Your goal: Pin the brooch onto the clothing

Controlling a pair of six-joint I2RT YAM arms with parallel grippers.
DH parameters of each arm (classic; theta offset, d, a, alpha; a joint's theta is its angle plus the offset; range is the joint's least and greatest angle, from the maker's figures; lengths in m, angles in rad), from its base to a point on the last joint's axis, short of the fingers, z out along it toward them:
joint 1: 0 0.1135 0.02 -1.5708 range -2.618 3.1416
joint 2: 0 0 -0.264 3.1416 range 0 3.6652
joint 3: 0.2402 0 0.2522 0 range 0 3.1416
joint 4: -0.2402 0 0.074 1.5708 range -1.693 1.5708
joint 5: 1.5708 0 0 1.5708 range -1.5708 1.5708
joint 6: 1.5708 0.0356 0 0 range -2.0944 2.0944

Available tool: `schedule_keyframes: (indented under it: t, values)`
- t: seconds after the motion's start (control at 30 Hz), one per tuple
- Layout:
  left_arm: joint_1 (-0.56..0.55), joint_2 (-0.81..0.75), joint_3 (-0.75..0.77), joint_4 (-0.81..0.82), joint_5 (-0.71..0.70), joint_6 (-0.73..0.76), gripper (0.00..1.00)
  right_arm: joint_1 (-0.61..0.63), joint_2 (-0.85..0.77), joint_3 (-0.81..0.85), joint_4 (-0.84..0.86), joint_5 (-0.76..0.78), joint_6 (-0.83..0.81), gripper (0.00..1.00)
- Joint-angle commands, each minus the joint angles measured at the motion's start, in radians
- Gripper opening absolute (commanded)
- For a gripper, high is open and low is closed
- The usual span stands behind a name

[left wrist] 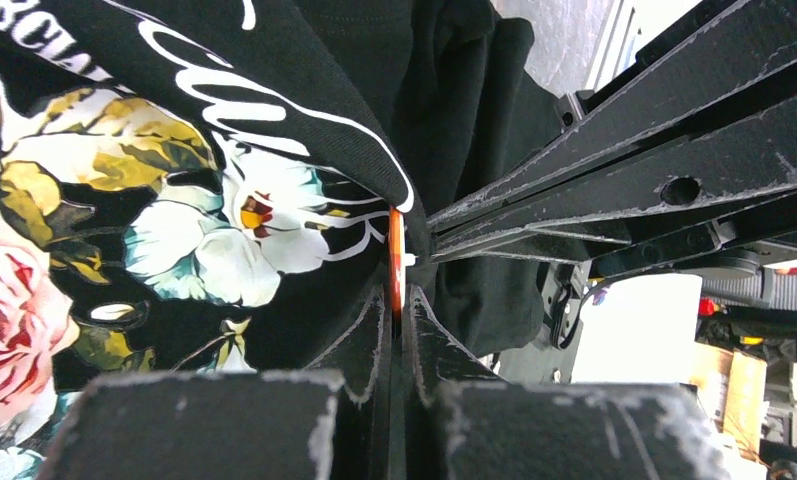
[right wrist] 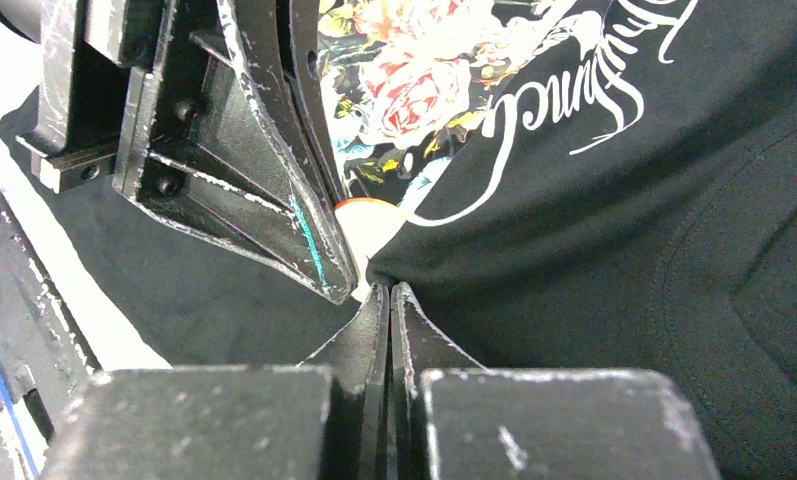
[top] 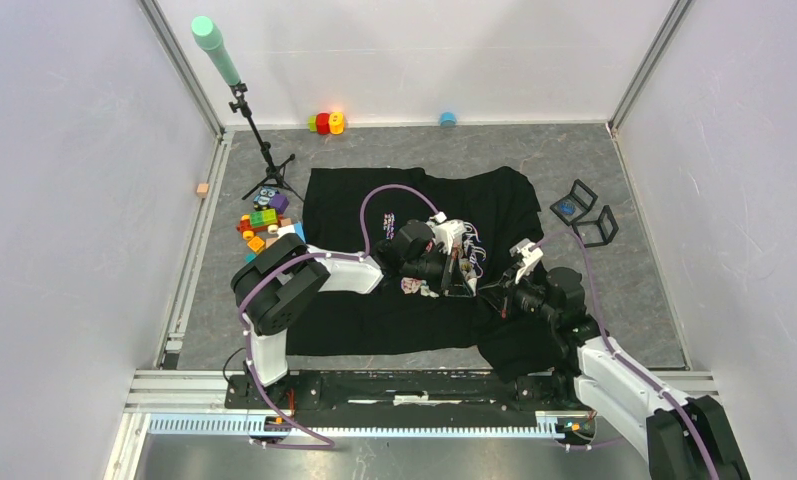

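On one black T-shirt (top: 394, 320), left gripper (left wrist: 399, 300) tight on one brooch (left wrist: 396, 250), right gripper (right wrist: 387, 290) pinching fabric.

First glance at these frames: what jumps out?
Both arms meet mid-table over the rose-printed black T-shirt. The left claw is shut on the thin orange-edged brooch, right at a fabric fold that the right claw pinches. Bright toy blocks sit left of the shirt.
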Motion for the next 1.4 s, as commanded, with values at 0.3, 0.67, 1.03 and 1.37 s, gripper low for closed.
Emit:
schedule_keyframes:
  t: [0.3,0.67,1.03,1.37]
  values:
    - [-0.010,-0.076,0.004,0.147,0.007,-0.036,0.02,0.021,0.000,0.045,-0.078,0.042,-0.027,0.01]
    - [-0.004,-0.089,-0.009,0.110,0.027,-0.029,0.02,0.021,-0.139,0.084,-0.163,0.056,-0.049,0.35]
    - [-0.004,-0.092,-0.014,0.083,0.062,0.004,0.02,0.020,-0.160,0.110,-0.158,0.045,-0.050,0.33]
    - [0.047,-0.113,-0.043,0.054,0.234,0.082,0.02,0.019,-0.174,0.107,-0.126,-0.115,-0.032,0.61]
